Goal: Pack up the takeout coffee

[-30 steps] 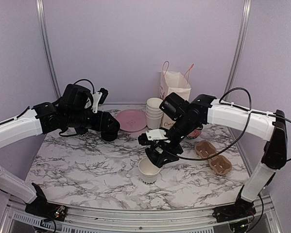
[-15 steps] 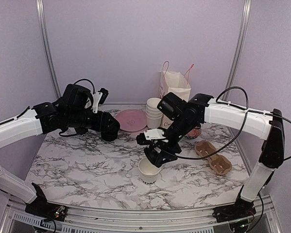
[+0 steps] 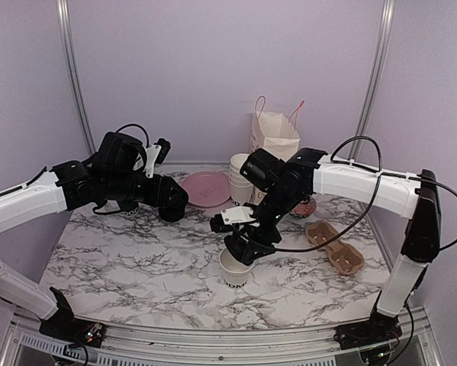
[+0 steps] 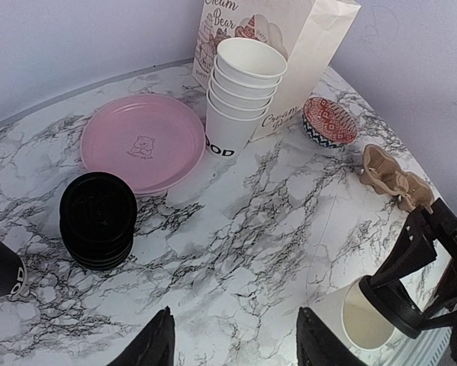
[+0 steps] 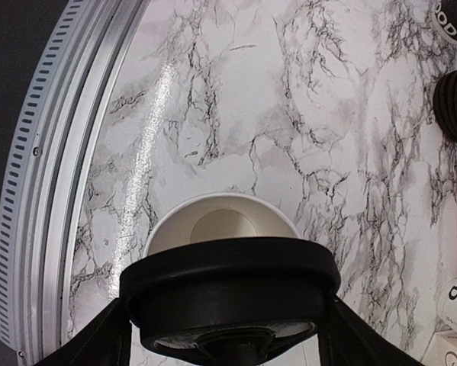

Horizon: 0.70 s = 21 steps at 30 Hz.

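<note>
The glossy, grey-veined marble-look surface (image 3: 121,263) lies under the left hand (image 4: 236,343), whose black fingers hang partly apart around nothing. Beneath it sits a stack of matte black round lids (image 4: 98,221), then a smooth pink round plate (image 4: 140,141) and a nested stack of white paper cups (image 4: 243,91). Near the front edge stands an open white paper cup with dark lettering (image 3: 234,272), its pale bottom showing. The right hand (image 5: 228,328) grips a black dome-shaped plastic lid (image 5: 228,274) just over that cup's rim. Further right are a printed paper bag (image 3: 274,137), a small patterned bowl (image 4: 329,122) and a brown moulded-pulp cup carrier (image 3: 336,245).
</note>
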Tool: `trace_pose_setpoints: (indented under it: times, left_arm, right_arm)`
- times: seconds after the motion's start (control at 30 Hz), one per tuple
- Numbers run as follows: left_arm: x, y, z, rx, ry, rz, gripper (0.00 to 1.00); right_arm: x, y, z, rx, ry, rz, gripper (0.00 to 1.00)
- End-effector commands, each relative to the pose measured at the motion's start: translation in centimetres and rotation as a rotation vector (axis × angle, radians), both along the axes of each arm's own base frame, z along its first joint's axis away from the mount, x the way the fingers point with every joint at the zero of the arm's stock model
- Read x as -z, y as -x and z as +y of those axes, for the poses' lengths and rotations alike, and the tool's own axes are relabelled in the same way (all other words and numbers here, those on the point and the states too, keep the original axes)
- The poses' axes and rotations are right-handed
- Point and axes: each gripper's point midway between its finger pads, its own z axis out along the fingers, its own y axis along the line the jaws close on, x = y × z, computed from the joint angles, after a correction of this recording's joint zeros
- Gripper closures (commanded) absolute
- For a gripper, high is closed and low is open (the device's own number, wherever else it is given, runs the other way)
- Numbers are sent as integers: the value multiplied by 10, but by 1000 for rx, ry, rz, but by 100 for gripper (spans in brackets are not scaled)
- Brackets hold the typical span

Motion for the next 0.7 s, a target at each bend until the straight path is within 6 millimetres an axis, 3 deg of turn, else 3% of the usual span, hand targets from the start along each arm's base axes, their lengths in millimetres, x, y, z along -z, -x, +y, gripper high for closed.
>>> trace_pose_setpoints:
  times: [0.0, 0.13, 0.37, 0.67]
  left_arm:
    - [1, -2, 5, -7, -11, -13, 45]
    - [1, -1, 5, -6, -12, -14, 45]
    - [4, -1, 5, -5, -15, -10, 45]
    - [6, -1, 8, -11, -20, -9, 45]
  right_arm:
    - [-28, 0, 7, -1, -30, -22, 41]
    - [-36, -4, 4, 10, -15, -51, 41]
    - [-17, -8, -7, 29, 63, -63, 41]
    - [-3, -3, -6, 19, 92, -14, 40]
